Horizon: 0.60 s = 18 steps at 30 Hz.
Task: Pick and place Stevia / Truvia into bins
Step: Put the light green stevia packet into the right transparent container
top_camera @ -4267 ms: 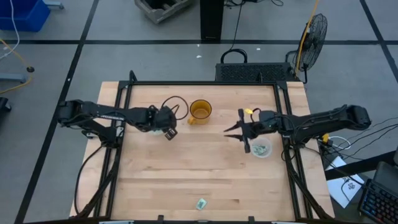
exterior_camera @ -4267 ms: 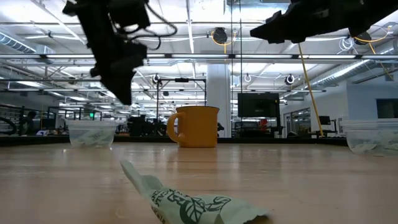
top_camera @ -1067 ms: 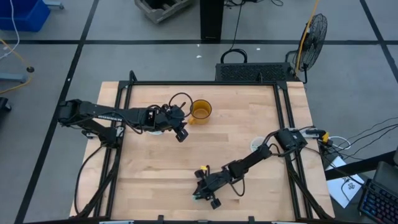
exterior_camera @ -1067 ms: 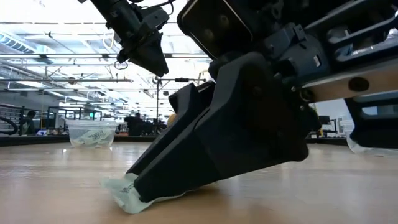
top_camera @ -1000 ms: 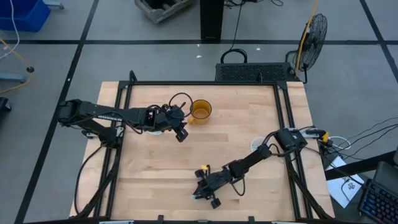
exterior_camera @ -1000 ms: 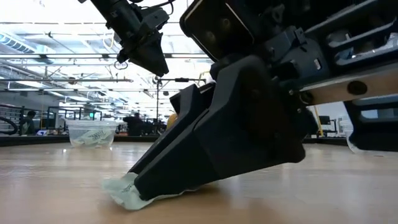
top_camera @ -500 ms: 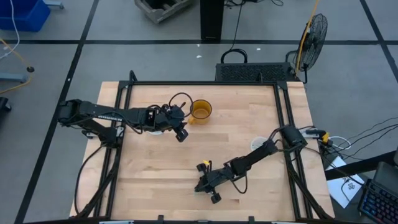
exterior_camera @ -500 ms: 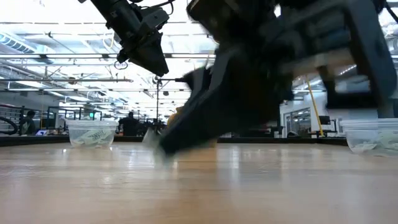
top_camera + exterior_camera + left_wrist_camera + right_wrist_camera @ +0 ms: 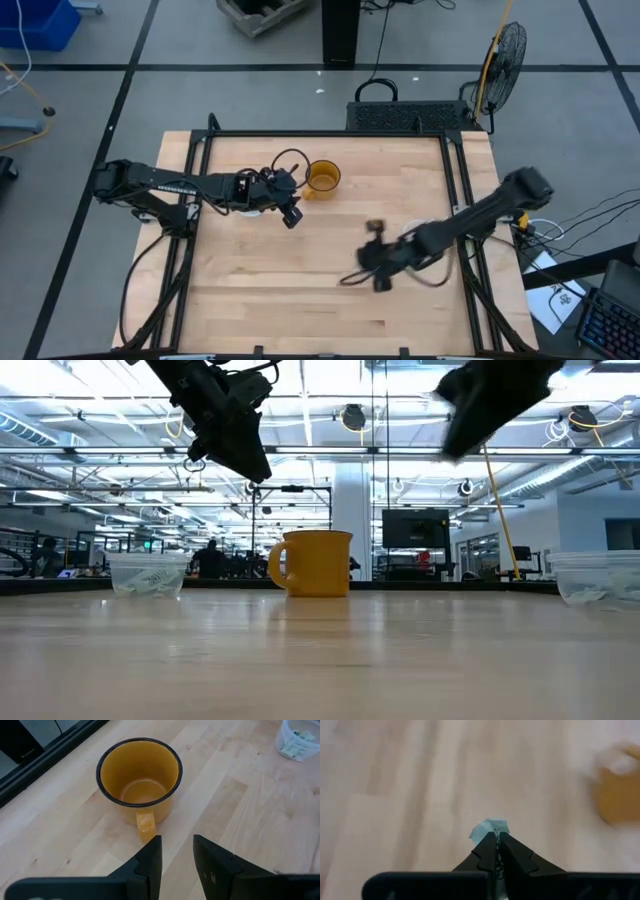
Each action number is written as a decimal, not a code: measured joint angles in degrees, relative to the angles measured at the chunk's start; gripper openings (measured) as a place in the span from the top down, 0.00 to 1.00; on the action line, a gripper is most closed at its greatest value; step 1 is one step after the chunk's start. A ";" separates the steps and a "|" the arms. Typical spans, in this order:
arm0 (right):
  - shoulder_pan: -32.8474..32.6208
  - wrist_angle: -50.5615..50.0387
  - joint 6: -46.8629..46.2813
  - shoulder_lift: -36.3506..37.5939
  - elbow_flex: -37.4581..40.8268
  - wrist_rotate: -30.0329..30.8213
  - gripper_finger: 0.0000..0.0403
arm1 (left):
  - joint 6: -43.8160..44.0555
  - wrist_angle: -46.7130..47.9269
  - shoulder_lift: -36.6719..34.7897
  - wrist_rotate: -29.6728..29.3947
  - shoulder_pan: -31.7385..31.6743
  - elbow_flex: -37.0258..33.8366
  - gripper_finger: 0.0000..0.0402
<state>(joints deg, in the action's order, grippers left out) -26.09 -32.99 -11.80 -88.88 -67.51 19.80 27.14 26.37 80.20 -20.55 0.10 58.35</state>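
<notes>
My right gripper [image 9: 350,278] is blurred in the high view, raised above the middle of the table's right half, and shut on one pale green sachet [image 9: 487,826]. In the low view it is a dark blur [image 9: 490,400] high over the tabletop. My left gripper [image 9: 292,217] hangs open above the table beside the amber mug [image 9: 322,178], its fingers apart in the left wrist view [image 9: 177,857]. The left clear cup [image 9: 148,574] and the right clear cup [image 9: 597,578] stand on the table, both holding sachets. The right cup [image 9: 298,740] also shows in the left wrist view. My right gripper pinches the sachet between its two fingertips [image 9: 507,845]. Only a small pale green corner [image 9: 490,823] sticks out past the tips. The sachet is lifted clear of the table. The rest of it is hidden between the fingers.
The amber mug [image 9: 315,563] stands upright at the table's far middle, its handle [image 9: 145,826] toward my left gripper. Black rails [image 9: 460,190] run along the table's left and right sides. Bare wood [image 9: 300,300] lies along the near half.
My right gripper has lifted from the table's near edge, shut on the sachet, and swung fast toward the far right, toward the right cup. The sachet, which lay on the wood under the fingers, is now carried clear of the table.
</notes>
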 joint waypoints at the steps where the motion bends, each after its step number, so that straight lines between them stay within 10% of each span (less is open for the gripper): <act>1: -0.23 -4.28 -2.00 2.58 0.00 1.48 0.98 | 0.02 -0.02 0.00 0.00 -0.02 0.00 0.71; 10: -3.28 -26.02 -25.07 25.14 5.52 7.66 0.98 | 0.11 -0.04 0.00 -0.02 0.00 0.00 0.71; 18: -4.50 -14.41 -32.97 40.96 26.50 10.09 0.98 | 0.09 -0.04 0.00 -0.05 -0.01 0.00 0.71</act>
<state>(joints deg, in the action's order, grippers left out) -30.59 -47.40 -44.77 -47.92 -41.00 29.89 27.22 26.33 80.20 -20.60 0.09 58.35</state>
